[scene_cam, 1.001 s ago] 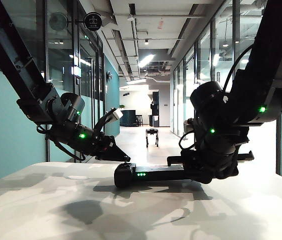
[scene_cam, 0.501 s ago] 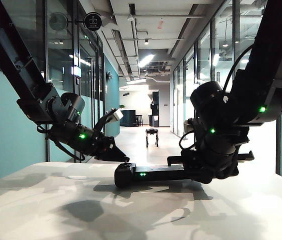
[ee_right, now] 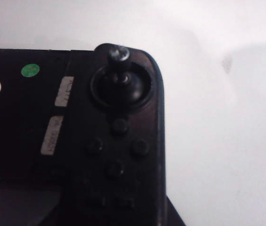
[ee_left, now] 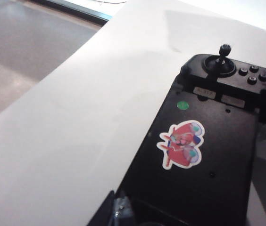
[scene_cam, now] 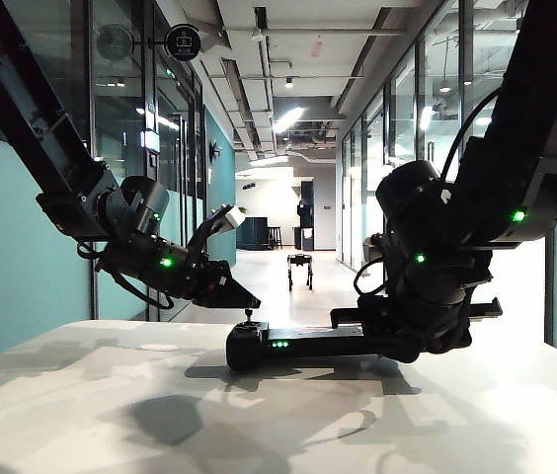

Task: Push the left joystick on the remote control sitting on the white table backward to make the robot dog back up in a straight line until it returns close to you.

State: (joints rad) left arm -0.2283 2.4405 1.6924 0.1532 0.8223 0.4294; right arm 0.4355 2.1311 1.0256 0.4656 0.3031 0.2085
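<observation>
A black remote control (scene_cam: 288, 344) lies flat on the white bench (scene_cam: 111, 415), and everything here is placed relative to it. Far beyond it, down a bright corridor, stands the small robot dog (scene_cam: 300, 269), well away from the bench.

The left end effector (scene_cam: 244, 299) hangs just above the remote's left end, its tip at the top of the left joystick (scene_cam: 250, 318), which stands upright. Its jaws are closed. The left wrist view shows the right stick free.

The right end effector (scene_cam: 397, 336) sits over the remote's right end, seemingly steadying the handset, its jaws partly open. The right wrist view shows only the right stick (ee_right: 120, 59).

The push appears not underway. Next, the left tip likely needs to press the joystick backward, holding straight so the dog reverses without veering.
</observation>
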